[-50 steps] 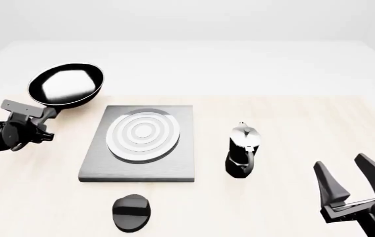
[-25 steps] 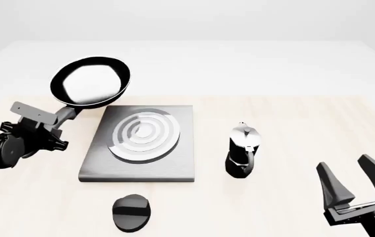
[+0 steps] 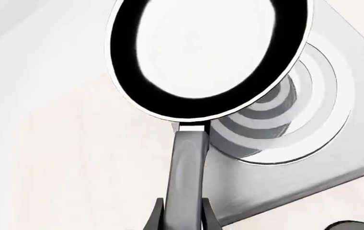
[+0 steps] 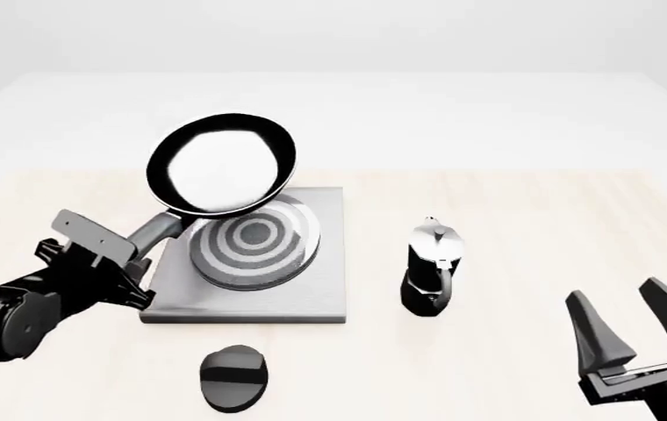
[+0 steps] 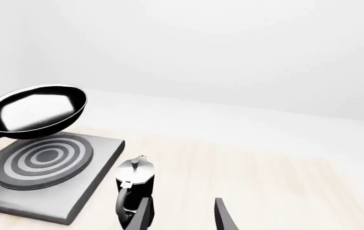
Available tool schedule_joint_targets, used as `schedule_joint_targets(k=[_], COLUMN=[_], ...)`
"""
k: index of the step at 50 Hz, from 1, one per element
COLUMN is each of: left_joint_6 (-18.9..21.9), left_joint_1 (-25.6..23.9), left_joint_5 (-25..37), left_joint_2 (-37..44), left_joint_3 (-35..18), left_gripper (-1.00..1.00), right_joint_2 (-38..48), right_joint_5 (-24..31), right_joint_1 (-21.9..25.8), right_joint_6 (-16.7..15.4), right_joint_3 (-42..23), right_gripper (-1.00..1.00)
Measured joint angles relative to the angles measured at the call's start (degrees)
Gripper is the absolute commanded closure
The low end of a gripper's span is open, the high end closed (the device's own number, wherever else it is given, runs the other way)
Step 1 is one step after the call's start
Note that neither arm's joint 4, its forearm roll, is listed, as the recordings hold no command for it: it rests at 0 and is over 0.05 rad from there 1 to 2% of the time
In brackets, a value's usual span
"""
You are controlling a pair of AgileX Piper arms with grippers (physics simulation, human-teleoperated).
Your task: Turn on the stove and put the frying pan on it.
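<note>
The left claw (image 4: 109, 254) is clamped on the long handle of the frying pan (image 4: 224, 164), its fingers (image 3: 153, 221) pressed to either side of the handle in the left wrist view. The pan is held in the air above the stove (image 4: 250, 256), tilted, over the far-left part of the burner rings, and its glossy inside reflects white; nothing lies in it. The stove sits flat on the pale wooden surface (image 4: 521, 219). Its small black oval knob (image 4: 235, 378) lies apart on the surface just in front of the slab's near edge. A black-and-silver moka pot (image 4: 431, 267) stands upright just right of the stove. The right claw (image 4: 635, 335) hangs well right of the moka pot, prongs spread wide and empty. No writing or label can be read on anything.
</note>
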Motion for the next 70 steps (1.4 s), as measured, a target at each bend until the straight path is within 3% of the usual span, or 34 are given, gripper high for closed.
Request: schedule_joint_targets(k=[21,70], left_joint_6=[-0.34,0.51], left_joint_1=[-5.64,-6.68], left_joint_5=[-2.06,-10.31], left_joint_2=[-3.51,2.17], left_joint_3=[6.82,12.14], left_gripper=[1.0,1.0], right_joint_2=[-1.13,-0.3], right_joint_5=[0.96,0.35], right_joint_1=[0.09,0.55], right_joint_6=[0.15,0.15], right_joint_3=[-0.09,-0.5], right_gripper=[-1.0,-1.0])
